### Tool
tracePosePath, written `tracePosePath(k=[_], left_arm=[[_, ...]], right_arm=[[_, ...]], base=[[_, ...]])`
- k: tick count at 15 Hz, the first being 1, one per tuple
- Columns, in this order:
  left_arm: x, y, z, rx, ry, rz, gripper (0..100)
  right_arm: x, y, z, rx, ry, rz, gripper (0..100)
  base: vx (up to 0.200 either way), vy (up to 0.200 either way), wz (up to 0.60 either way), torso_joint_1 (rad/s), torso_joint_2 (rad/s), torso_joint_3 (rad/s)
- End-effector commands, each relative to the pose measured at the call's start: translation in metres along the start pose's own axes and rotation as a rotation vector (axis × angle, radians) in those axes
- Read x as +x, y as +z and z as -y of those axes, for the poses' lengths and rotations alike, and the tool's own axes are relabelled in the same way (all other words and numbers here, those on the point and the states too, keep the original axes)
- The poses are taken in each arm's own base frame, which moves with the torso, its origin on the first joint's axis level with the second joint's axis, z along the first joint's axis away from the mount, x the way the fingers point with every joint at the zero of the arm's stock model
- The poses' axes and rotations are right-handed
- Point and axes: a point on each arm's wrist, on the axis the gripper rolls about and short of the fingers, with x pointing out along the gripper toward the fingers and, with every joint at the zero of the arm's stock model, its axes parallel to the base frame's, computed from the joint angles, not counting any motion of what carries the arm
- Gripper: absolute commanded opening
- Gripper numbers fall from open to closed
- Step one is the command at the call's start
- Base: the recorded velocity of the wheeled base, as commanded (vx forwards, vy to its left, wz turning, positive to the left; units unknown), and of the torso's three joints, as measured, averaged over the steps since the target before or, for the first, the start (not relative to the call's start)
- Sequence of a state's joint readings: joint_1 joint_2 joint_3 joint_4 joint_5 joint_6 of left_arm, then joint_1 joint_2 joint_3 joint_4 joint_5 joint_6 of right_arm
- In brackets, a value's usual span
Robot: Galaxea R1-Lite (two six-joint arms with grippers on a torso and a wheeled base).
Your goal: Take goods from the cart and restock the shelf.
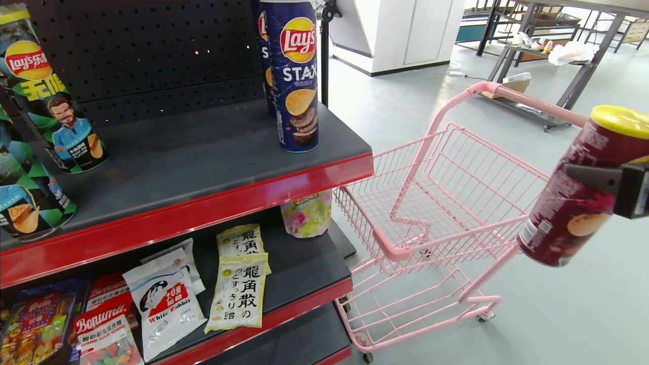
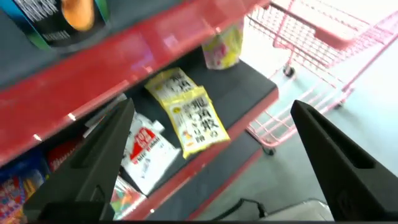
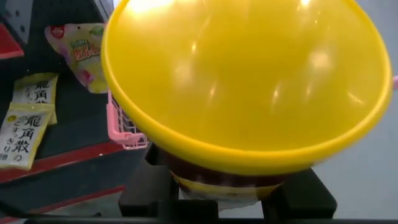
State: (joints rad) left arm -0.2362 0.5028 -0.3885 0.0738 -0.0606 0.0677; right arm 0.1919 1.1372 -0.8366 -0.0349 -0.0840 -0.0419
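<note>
**Head view:** right gripper (image 1: 590, 182) clamped on the tilted maroon chip can (image 1: 573, 213), on the pink cart's (image 1: 388, 247) handle side. Best carried over the cart, righted, and stood on the upper shelf (image 1: 203, 152).
**Left wrist view:** left gripper (image 2: 211, 118) spread, empty, shelf-side of the cart.
**Right wrist view:** the can's yellow lid (image 3: 249, 81), beside the cart.

Upper shelf (image 1: 203, 152): bare stretch open between green cans (image 1: 50, 101) at left and blue cans (image 1: 298, 76) at right. Pink cart (image 1: 388, 247) stands just beside the shelf end; floor beyond lies open.
</note>
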Motion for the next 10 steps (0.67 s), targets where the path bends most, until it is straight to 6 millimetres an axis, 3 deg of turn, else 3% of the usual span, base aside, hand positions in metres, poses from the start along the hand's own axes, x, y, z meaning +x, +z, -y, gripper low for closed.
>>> tracePosePath(k=[1,4,10], left_arm=[[-0.006,-0.012,0.001,0.002,-0.002,0.007,100],[-0.007,-0.013,0.001,0.005,-0.003,0.01,100],[-0.003,-0.011,0.001,0.078,-0.003,-0.006,100]], right_arm=[[-0.056,-0.034,0.004,-0.035,-0.016,0.053,0],[-0.077,-0.065,0.004,-0.056,-0.015,0.027,0],[-0.085,-0.073,0.004,-0.072,-0.013,0.041,0]], base=[[0.0,0.0,0.0,0.0,0.0,0.0],[0.0,0.0,0.0,0.0,0.0,0.0],[0.0,0.0,0.0,0.0,0.0,0.0]])
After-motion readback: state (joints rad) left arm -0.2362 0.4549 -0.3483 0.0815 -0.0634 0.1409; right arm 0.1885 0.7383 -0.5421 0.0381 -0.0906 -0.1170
